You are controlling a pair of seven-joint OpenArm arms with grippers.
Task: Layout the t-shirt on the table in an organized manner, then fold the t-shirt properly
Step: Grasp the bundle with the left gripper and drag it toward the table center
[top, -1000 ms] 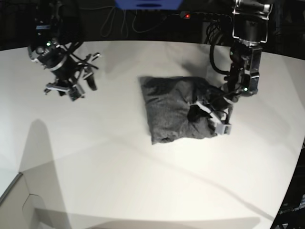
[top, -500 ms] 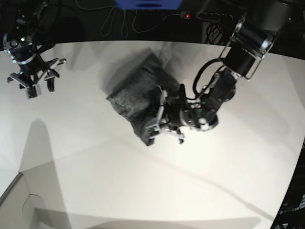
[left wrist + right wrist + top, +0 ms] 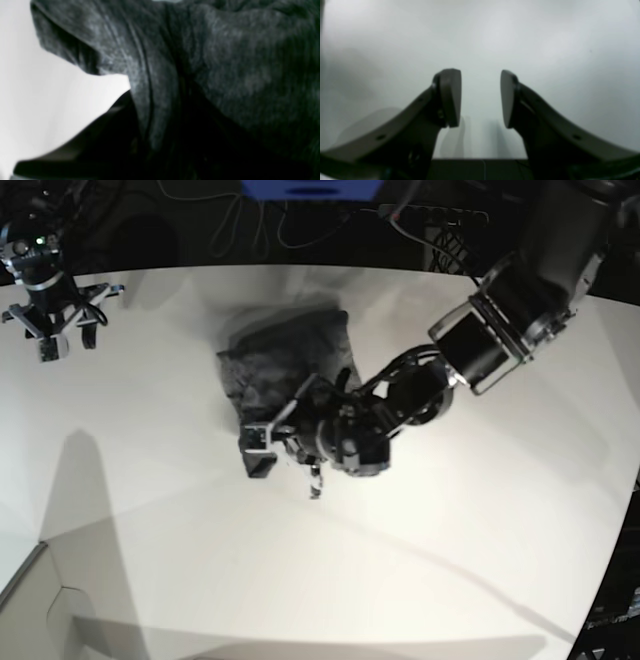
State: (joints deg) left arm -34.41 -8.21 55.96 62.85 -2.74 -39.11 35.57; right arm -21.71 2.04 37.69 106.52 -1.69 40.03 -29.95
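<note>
Right at the tips of my left gripper [image 3: 262, 448], pressed up against the wrist camera, lies the t-shirt [image 3: 285, 370]. It is bunched into a dark grey lump on the table [image 3: 470, 510], nowhere near laid out. My left jaws stand nearly closed, and from the cloth filling that wrist view and folding down between the dark fingers I judge they have a pinch of fabric at the bundle's near corner. The actual contact is lost in shadow, so I cannot swear to it.

From that pinch the rest of the shirt runs away from my left jaws, up and back across the table toward its far edge. That is the lump's longer direction as far as I can make out, though the overhead view is smeared there. A seam or hem runs straight down toward my left jaws in the wrist view.

My right gripper [image 3: 480, 97] hangs well apart from the shirt, off toward the far corner of the table. Its jaws are parted, with nothing between the pads [image 3: 451, 97] but bare white surface below.

So the left arm is the nearer one by far. Spreading the shirt, I think, calls for the right arm to come across to the bundle's opposite end.
</note>
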